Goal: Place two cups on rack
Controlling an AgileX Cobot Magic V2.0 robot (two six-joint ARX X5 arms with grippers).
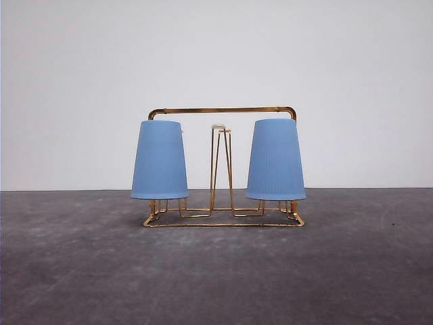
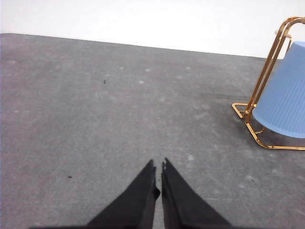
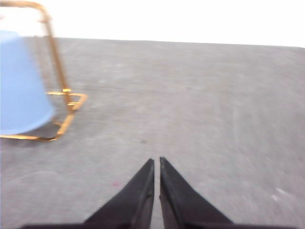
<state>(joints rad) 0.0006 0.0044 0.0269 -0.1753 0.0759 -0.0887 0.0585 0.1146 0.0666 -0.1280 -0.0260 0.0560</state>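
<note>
Both light-blue ribbed plastic cups (image 1: 160,160) (image 1: 275,159) sit inverted on the gold wire rack (image 1: 222,110). Task looks done. Left hand (image 2: 158,168) and right hand (image 3: 157,162) pressed together, empty, above the grey bench (image 1: 67,271).

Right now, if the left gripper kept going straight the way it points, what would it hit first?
Probably only the bare table: the shut left gripper aims at open surface, with the rack and its cup off to one side.
</note>
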